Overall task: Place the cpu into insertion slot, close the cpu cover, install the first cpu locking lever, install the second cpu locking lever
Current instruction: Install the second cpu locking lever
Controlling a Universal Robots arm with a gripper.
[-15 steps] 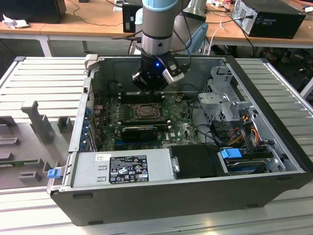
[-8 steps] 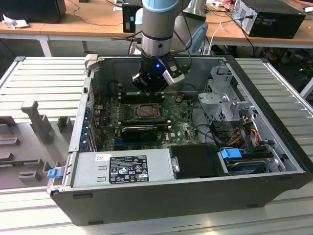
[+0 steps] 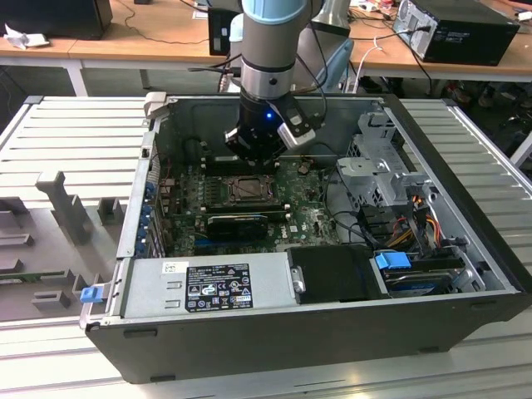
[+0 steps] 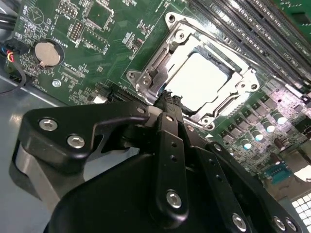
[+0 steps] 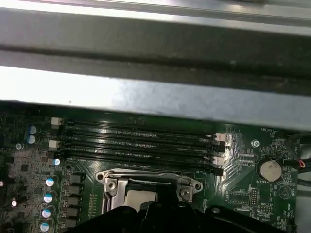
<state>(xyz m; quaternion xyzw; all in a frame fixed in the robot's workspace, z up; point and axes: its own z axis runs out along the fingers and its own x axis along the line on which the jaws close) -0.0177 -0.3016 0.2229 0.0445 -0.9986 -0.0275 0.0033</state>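
My claw point(image 4: 167, 99), fingers together and empty, sits at the cpu cover point(image 4: 160, 68) edge over the seated cpu point(image 4: 199, 80); press squarely.

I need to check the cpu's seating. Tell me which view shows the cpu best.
The second wrist view: the cpu lies flat in its socket, its pale top almost wholly visible through the cpu cover. In the first wrist view the hand hides most of it, leaving a pale strip. In the exterior view it is a small dark square under the arm.

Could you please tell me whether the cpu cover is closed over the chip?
Closed: the cpu cover lies flat around the cpu.
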